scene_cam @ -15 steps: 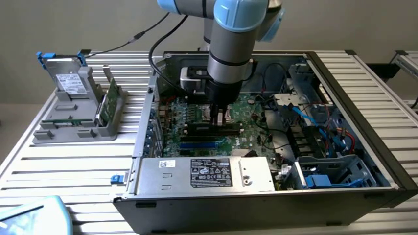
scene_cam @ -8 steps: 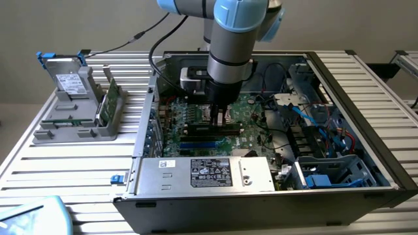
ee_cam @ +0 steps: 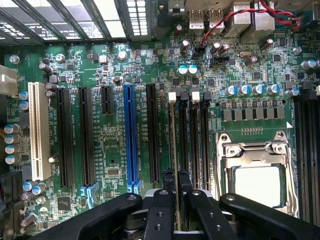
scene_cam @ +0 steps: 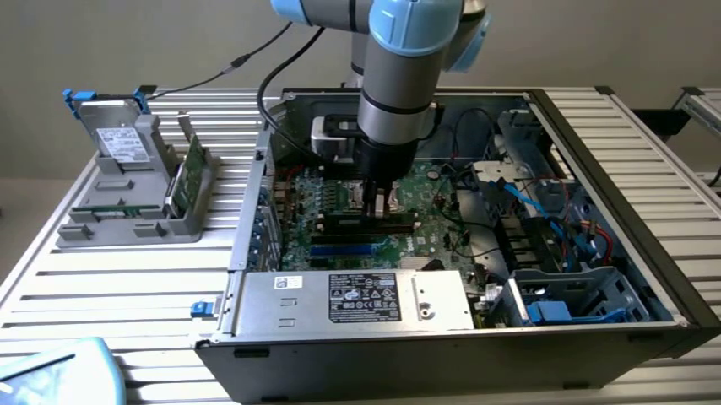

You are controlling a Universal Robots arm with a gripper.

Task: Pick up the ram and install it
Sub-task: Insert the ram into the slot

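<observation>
My gripper (scene_cam: 381, 196) reaches straight down into the open computer case (scene_cam: 631, 253), just above the motherboard (scene_cam: 338, 202). In the wrist view the two black fingers (ee_cam: 169, 182) stand almost together, shut on the ram (ee_cam: 175, 150). The ram shows only as a thin edge running between the fingertips. It lines up along the outermost of several black memory slots (ee_cam: 192, 140), the one with a white latch (ee_cam: 172, 96) at its end. How deep the ram sits in that slot I cannot tell. My gripper (ee_cam: 177, 176) hides the near end of the stick.
A CPU socket (ee_cam: 255, 175) lies beside the memory slots. Black, blue (ee_cam: 130, 135) and white (ee_cam: 35, 130) expansion slots lie on their other side. A silver power supply (scene_cam: 360, 299) fills the case front. Outside, a grey holder (scene_cam: 135, 202) carries a drive (scene_cam: 118, 143) and a green card (scene_cam: 189, 173).
</observation>
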